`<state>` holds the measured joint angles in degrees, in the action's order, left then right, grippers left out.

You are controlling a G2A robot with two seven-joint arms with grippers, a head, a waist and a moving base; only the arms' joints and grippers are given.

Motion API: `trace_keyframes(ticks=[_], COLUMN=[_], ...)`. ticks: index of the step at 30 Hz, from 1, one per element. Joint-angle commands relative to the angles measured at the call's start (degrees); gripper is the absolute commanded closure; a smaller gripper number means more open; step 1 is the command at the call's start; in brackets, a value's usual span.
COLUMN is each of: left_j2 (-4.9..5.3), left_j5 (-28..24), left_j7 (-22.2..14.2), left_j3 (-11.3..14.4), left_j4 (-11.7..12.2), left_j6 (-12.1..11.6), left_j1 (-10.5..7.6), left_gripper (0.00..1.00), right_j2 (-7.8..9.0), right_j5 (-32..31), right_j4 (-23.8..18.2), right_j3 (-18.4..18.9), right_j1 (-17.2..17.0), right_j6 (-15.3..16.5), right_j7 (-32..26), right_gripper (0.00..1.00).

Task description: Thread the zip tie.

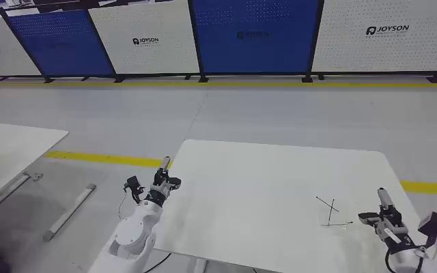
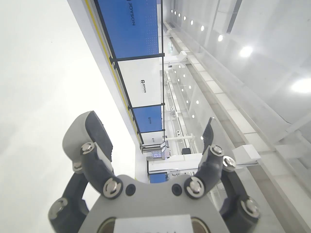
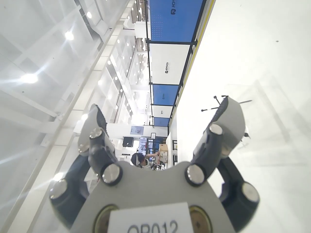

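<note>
Currently both gape, empty — the left tool (image 1: 164, 164) at the bench's (image 1: 273, 170) left edge, the right tool (image 1: 384, 198) just right of crossed black zip ties (image 1: 332, 207).

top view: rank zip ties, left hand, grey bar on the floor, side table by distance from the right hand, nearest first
1. zip ties, on the table just beside the right hand
2. left hand, at the table's opposite edge
3. grey bar, on the floor past that edge
4. side table, farthest out on that side
</note>
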<state>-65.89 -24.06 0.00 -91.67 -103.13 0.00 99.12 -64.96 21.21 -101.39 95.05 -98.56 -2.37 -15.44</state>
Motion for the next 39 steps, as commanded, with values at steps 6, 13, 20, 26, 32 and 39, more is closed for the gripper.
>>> trace_keyframes(ticks=[6,13,20,26,32,39], left_j2=[0.00,0.00,0.00,0.00,0.00,0.00], left_j5=[0.0,0.0,0.0,0.0,0.0,0.0], left_j7=[0.0,0.0,0.0,0.0,0.0,0.0], left_j3=[0.0,0.0,0.0,0.0,0.0,0.0], left_j4=[0.0,0.0,0.0,0.0,0.0,0.0], left_j6=[0.0,0.0,0.0,0.0,0.0,0.0], left_j1=[0.00,0.00,0.00,0.00,0.00,0.00], left_gripper=[0.00,0.00,0.00,0.00,0.00,0.00], right_j2=[0.55,2.17,2.61,2.61,2.61,3.39], right_j5=[-1.8,-2.1,-2.1,-2.1,-2.1,-4.3], right_j4=[0.0,2.2,3.6,3.6,3.6,4.0], right_j3=[0.8,5.4,5.9,5.9,5.9,6.8], right_j1=[0.7,3.9,5.5,5.5,5.5,7.1], right_j6=[-2.1,-5.9,-6.8,-6.8,-6.8,-7.6], right_j7=[-6.5,-24.6,-29.4,-29.4,-29.4,-36.9], right_gripper=[0.00,0.00,0.00,0.00,0.00,0.00])
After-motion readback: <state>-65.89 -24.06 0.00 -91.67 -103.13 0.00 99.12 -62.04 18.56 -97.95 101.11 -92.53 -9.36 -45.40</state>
